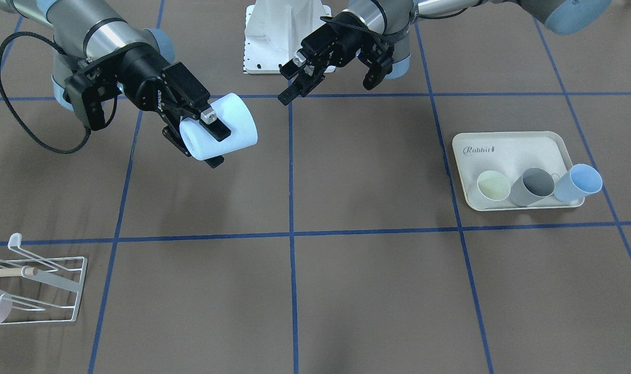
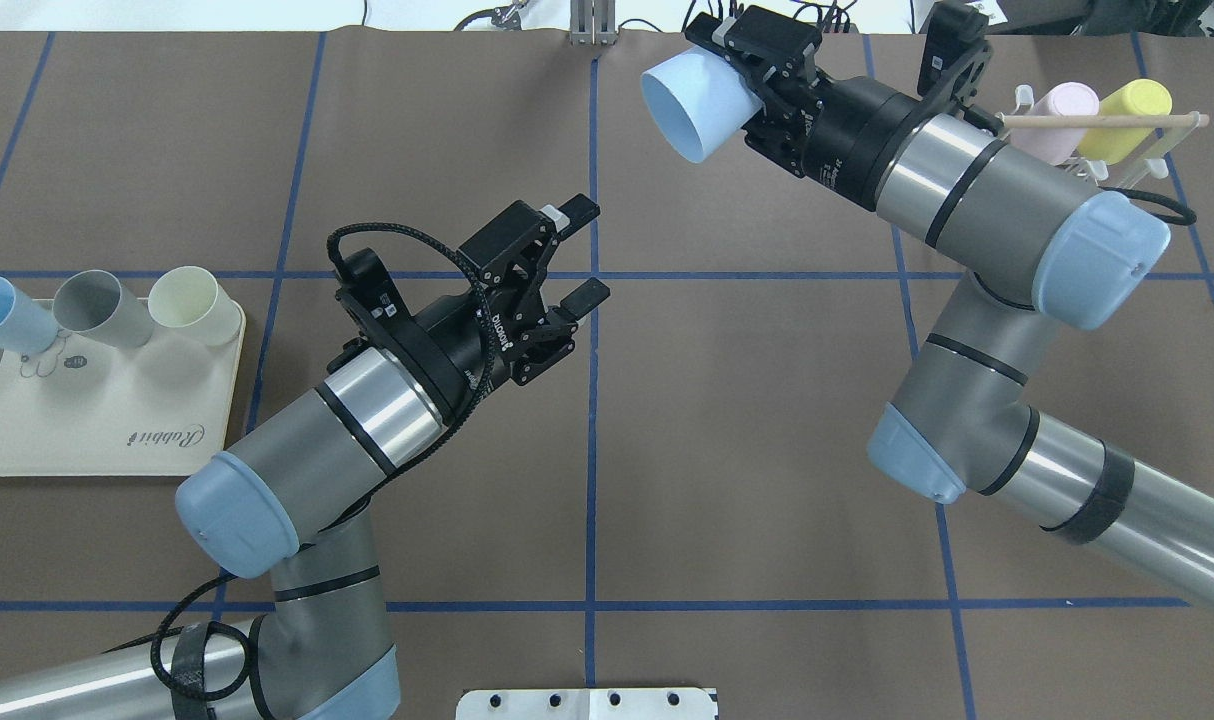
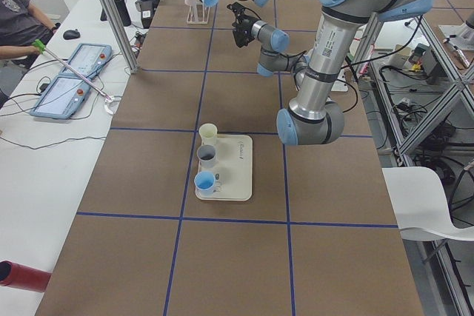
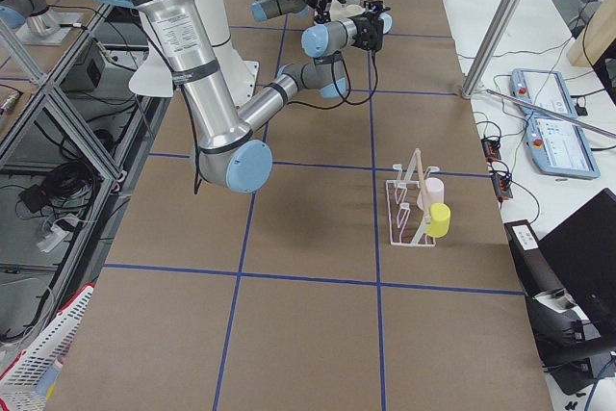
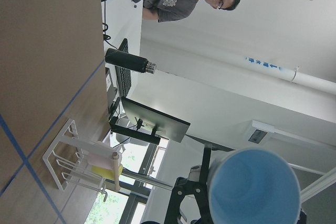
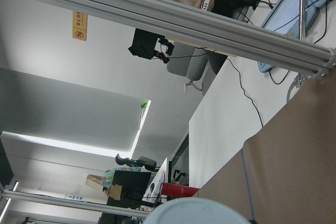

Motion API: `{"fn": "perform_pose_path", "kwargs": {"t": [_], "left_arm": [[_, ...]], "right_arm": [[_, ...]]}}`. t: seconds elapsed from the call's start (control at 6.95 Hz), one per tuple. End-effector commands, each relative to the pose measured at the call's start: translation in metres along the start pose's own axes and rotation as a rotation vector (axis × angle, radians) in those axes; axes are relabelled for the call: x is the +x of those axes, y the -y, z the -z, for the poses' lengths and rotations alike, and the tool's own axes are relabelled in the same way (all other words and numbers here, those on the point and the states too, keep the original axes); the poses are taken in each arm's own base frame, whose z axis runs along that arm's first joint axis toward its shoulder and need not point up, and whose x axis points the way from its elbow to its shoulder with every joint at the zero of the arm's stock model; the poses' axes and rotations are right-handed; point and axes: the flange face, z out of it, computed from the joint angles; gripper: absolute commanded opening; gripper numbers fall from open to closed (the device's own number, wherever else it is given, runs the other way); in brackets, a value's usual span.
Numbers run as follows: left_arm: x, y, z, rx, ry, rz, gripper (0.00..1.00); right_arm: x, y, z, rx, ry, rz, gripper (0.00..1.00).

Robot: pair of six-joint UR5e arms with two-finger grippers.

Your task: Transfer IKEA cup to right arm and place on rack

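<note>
Handover judged complete; pale-blue IKEA cup [image 2: 692, 105] clamped in right gripper [image 2: 757, 95]; left gripper [image 2: 585, 252] wide, empty; next: carry to far-right rack [image 2: 1097, 121], free prong.

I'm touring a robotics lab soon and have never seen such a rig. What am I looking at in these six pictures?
You are seeing two robot arms at one table, each ending in a two-finger gripper. Two pictures look down on the table, one from behind the robot and one facing it. Two look along the table from its ends, and two come from cameras on the wrists.

The right gripper is shut on a pale blue cup, held above the table. The left gripper is open and empty.

On the table are a cream tray with three cups and a white wire rack carrying a pink cup and a yellow cup.
</note>
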Motion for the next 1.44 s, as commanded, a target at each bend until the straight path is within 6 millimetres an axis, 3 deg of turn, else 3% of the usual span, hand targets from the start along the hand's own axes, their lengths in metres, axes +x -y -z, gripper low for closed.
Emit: {"fn": "perform_pose_path", "kwargs": {"t": [0.0,0.29,0.58,0.72,0.86,1.01,1.3], "left_arm": [[0.002,0.0,-0.002,0.017,0.032,-0.178,1.0],[0.048,-0.009,-0.005,0.068,0.136,-0.419,1.0],[0.102,0.021,0.014,0.166,0.27,-0.587,1.0],[0.111,0.035,0.013,0.202,0.314,-0.655,1.0],[0.109,0.053,0.014,0.229,0.357,-0.684,1.0],[0.115,0.083,0.018,0.217,0.452,-0.709,1.0],[0.148,0.154,0.048,0.194,0.682,-0.861,1.0]], "right_arm": [[0.007,0.025,-0.008,0.103,-0.103,0.155,0.03],[0.01,0.046,-0.016,0.214,-0.208,0.309,0.03],[0.014,0.076,-0.02,0.288,-0.316,0.412,0.03],[0.021,0.102,-0.022,0.339,-0.363,0.455,0.03],[0.029,0.125,-0.033,0.368,-0.4,0.489,0.03],[0.042,0.147,-0.037,0.401,-0.448,0.533,0.03],[0.071,0.177,-0.041,0.52,-0.558,0.663,0.04]]}}
